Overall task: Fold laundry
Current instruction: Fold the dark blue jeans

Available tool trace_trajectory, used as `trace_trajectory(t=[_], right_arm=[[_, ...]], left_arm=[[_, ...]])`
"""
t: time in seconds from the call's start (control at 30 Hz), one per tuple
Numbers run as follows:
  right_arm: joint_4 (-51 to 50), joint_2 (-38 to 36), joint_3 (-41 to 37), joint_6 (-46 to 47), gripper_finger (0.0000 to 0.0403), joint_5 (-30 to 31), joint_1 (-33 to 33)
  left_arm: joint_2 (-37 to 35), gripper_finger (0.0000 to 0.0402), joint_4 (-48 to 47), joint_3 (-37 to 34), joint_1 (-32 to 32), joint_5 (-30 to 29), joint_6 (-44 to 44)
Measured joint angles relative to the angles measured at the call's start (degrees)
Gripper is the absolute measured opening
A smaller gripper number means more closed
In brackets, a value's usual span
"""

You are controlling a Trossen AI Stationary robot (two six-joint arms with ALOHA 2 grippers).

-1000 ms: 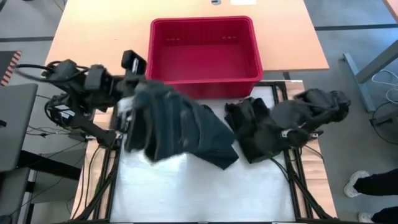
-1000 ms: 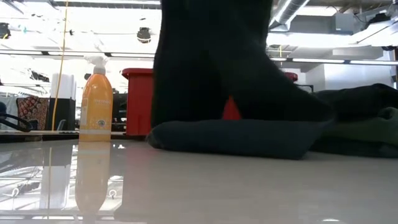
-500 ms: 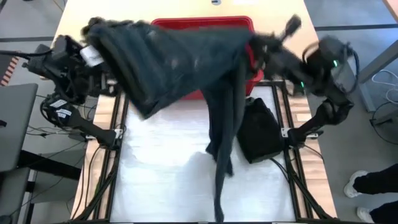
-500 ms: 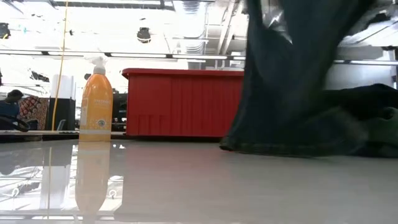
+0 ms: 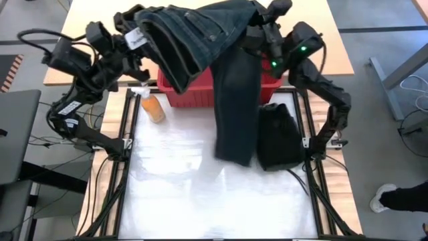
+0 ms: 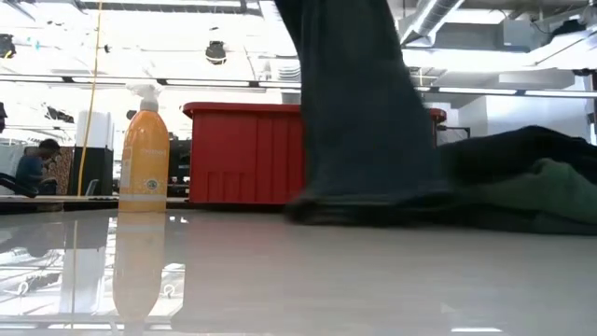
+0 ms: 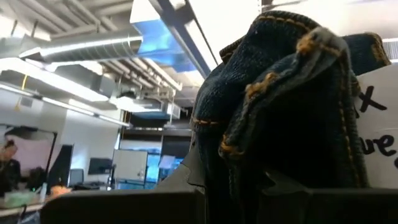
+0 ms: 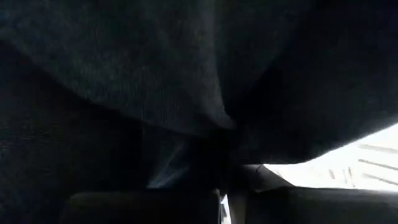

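1. The red basket (image 5: 271, 84) stands at the far side of my table (image 5: 174, 194); I cannot tell what is in it, because the jeans (image 5: 200, 33) I hold up cover it.
2. My left claw (image 5: 134, 41) is clamped on the waistband of the jeans, beside a white tag (image 5: 136, 40).
3. My right claw (image 5: 257, 23) is closed on the legs, well below the waistband.
4. The jeans are dark blue denim with orange stitching; one leg hangs down to the table.
5. A heap of dark clothes (image 5: 277, 137), black and green, lies just beside that leg.
6. An orange spray bottle (image 5: 152, 107) stands near the basket.
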Motion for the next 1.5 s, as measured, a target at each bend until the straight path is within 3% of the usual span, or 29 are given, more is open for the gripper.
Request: trace_trajectory(t=[0.23, 0.3, 0.37, 0.47, 0.53, 0.6, 0.73, 0.8, 0.87, 0.97, 1.1, 1.23, 1.37, 1.5], right_arm=[[2.61, 0.07, 0.15, 3.13, 0.0021, 2.72, 7.64], [-4.12, -0.55, 0.26, 9.35, 0.0021, 3.48, 11.34], [-17.44, -1.32, 0.28, 20.92, 0.0021, -0.89, 15.28], [-33.18, -0.91, 0.28, 43.50, 0.0021, -14.39, 20.68], [-40.01, 1.03, 0.26, 55.05, 0.0021, -20.64, 23.10], [-45.25, 3.44, -0.12, 63.26, 0.0021, -23.08, 25.63], [-48.95, 9.37, -3.84, 72.72, 0.0021, -23.59, 30.88], [-51.17, 13.07, -5.62, 77.48, 0.0021, -23.44, 33.43], [-52.50, 16.60, -7.91, 81.97, 0.0021, -23.62, 36.05], [-50.96, 21.21, -10.89, 87.86, 0.0021, -28.28, 39.44], [-46.01, 26.55, -12.98, 95.76, 0.0021, -37.45, 41.24], [-40.96, 29.97, -13.44, 101.13, 0.0021, -44.33, 42.07], [-39.16, 31.32, -13.55, 104.20, 0.0032, -49.04, 42.49], [-40.37, 31.03, -13.55, 104.99, 0.0049, -50.24, 42.48]], left_arm=[[-0.74, 0.0018, -2.30, 0.09, 1.43, 4.42, -2.08], [-1.70, 0.0018, -4.48, 0.09, 1.39, 6.25, -2.66], [-2.76, 0.0018, -6.49, 0.11, 1.12, 8.33, -3.59], [-4.88, 0.0018, -12.46, 0.06, 0.05, 10.33, -6.23], [-6.77, 0.0018, -18.56, 0.00, -0.94, 12.90, -7.67], [-9.08, 0.0018, -26.78, 0.02, -1.98, 16.52, -9.51], [-11.89, 0.0018, -49.19, -0.47, -5.41, 22.81, -14.92], [-12.51, 0.0018, -58.41, -3.71, -9.64, 22.93, -17.98], [-12.37, 0.0018, -61.56, -10.01, -15.66, 18.55, -21.52], [-12.24, 0.0018, -57.74, -21.73, -24.33, 13.74, -26.10], [-12.05, 0.0018, -45.70, -35.29, -33.44, 17.63, -30.20], [-10.53, 0.0018, -31.98, -48.46, -44.03, 14.07, -35.67], [-8.79, 0.0018, -21.38, -57.88, -53.28, 7.97, -45.17], [-5.37, 0.0018, -22.50, -62.55, -60.22, 0.37, -57.86]])
